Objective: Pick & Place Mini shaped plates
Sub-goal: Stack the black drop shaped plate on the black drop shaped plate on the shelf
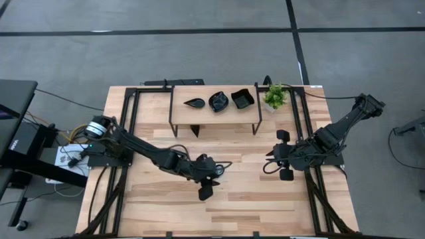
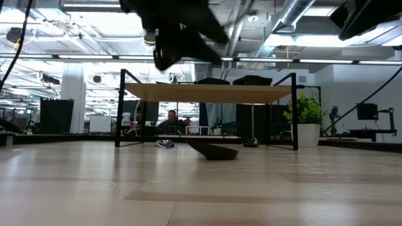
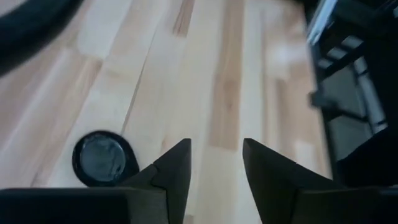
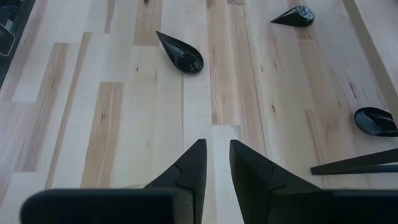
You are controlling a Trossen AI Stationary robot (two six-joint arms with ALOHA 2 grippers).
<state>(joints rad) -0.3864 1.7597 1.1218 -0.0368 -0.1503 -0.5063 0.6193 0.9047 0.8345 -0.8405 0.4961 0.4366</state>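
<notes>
Three mini shaped plates rest on top of the wooden shelf: a teardrop, a scalloped round one and a square one. Another black plate lies flat on the table beside my left gripper, which hovers above it, open, nothing between its fingers. In the low view a teardrop plate lies below that gripper. My right gripper waits at the table's right, its fingers a narrow gap apart and empty. More plates lie near the shelf's feet.
A small green potted plant stands at the shelf's right end. The shelf's black legs and foot bar stand on the table. A teardrop plate lies on open boards ahead of the right gripper. A person sits far behind.
</notes>
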